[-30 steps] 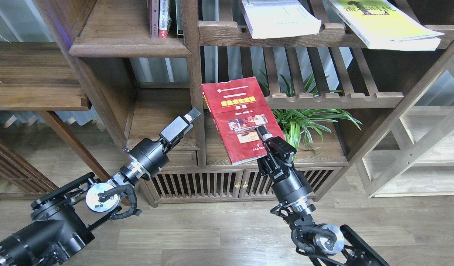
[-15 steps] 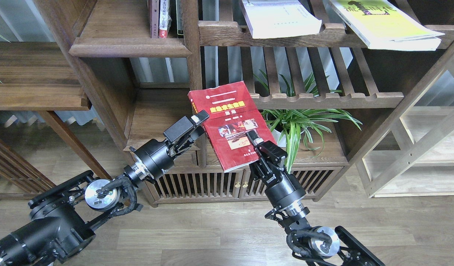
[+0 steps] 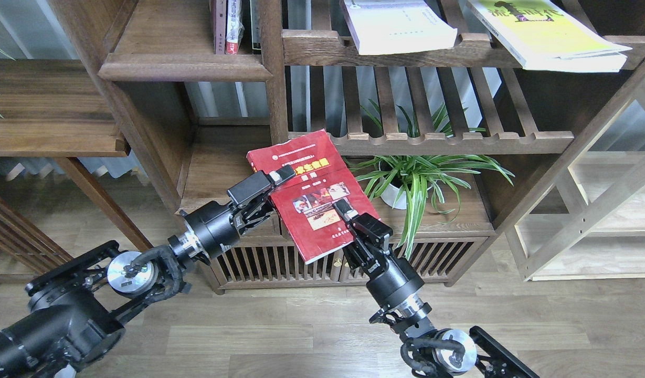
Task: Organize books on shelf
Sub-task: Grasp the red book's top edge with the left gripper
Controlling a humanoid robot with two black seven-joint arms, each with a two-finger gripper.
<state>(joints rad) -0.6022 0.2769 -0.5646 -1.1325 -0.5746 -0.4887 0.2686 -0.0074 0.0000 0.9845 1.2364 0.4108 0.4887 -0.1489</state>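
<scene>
At bookcase front | right gripper point(image 3: 339, 206) clamped on red book's point(image 3: 306, 194) lower cover | book has dropped down-left off the slatted rack point(image 3: 458, 140) toward left gripper point(image 3: 277, 177), fingers parted at its left edge | handover likely; white book point(image 3: 401, 26), yellow-green book point(image 3: 548, 34) rest above.

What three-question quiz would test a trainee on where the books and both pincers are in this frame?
1. True or false: the red book lies flat on a shelf board.
2. Multiple choice: the white book and the yellow-green book rest on (A) the floor, (B) the top slatted rack, (C) the cabinet doors.
3. Short answer: what stands under the lower slatted rack?

Key
1. False: it is tilted in the air, the right pincer gripping its lower edge and the left pincer at its left edge.
2. B.
3. A potted plant.
</scene>
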